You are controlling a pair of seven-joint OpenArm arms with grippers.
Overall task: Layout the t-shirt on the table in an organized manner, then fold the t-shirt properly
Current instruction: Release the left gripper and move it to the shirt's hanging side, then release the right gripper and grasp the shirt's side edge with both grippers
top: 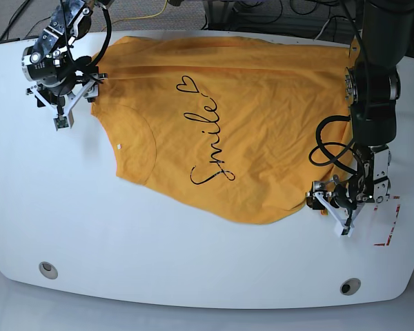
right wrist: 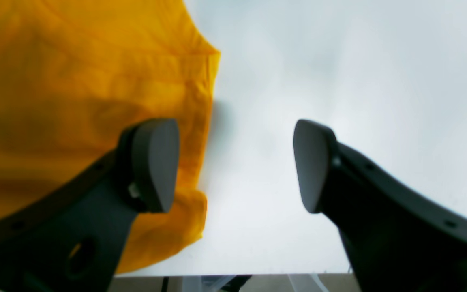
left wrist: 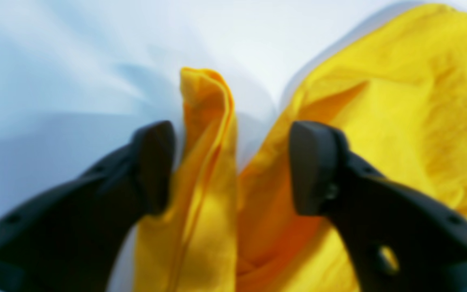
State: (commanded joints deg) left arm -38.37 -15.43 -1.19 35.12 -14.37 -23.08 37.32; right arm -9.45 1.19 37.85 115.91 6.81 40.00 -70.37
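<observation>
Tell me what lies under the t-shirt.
The white table shows all around the t-shirt, which lies spread on it with "Smile" facing up. Whatever is beneath the cloth is covered.

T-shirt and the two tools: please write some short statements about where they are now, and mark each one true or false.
1. The t-shirt lies spread on the table with its lettering facing up. True.
2. The left tool is open, with a raised fold of yellow cloth between its fingers. True.
3. The right tool is shut on the cloth. False: it is open, with one finger over the shirt's edge and the other over bare table.
4. The shirt is folded into a neat rectangle. False: it lies open and a little skewed, with no fold made.
5. The table has a round grommet hole near its front edge. True.
</observation>
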